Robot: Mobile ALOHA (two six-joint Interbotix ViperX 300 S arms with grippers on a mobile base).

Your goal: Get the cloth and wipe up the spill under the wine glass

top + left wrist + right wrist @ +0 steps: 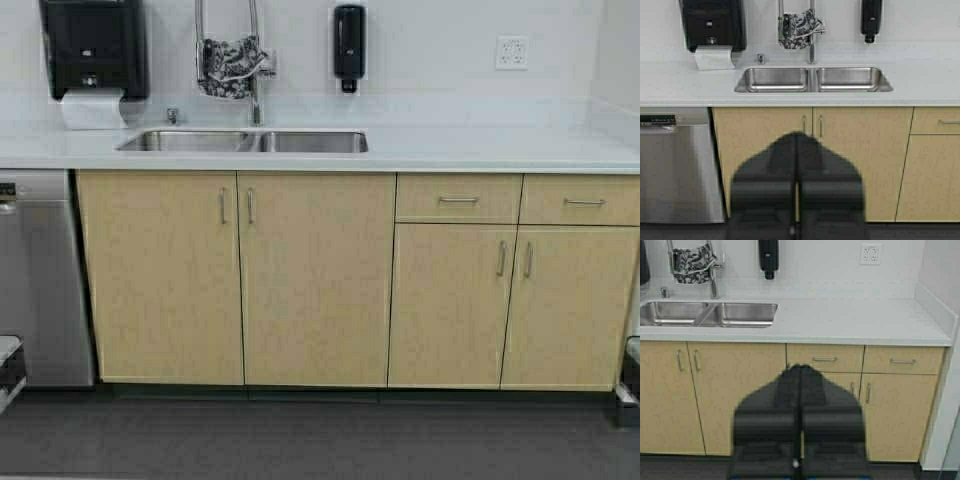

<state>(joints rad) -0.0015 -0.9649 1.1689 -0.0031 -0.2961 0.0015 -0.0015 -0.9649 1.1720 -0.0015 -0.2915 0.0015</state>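
Cloth (pixel 230 68) hangs on the faucet (pixel 254 85) above the sink (pixel 245 141), upper left of high view. Left end effector (pixel 796 145) and right end effector (pixel 800 377) both closed, empty, facing cabinets (pixel 315 280).

White countertop (pixel 450 148) runs full width above tan cabinets (pixel 315 280), far from robot. Double steel sink (pixel 243 141) set into it at left-centre; faucet (pixel 255 100) rises at far edge behind divider, small round fitting (pixel 172 116) just left of it on counter. Rest of counter surface to right bare white. Dark grey floor (pixel 320 440) near, below cabinets; steel dishwasher (pixel 40 280) under counter at left.
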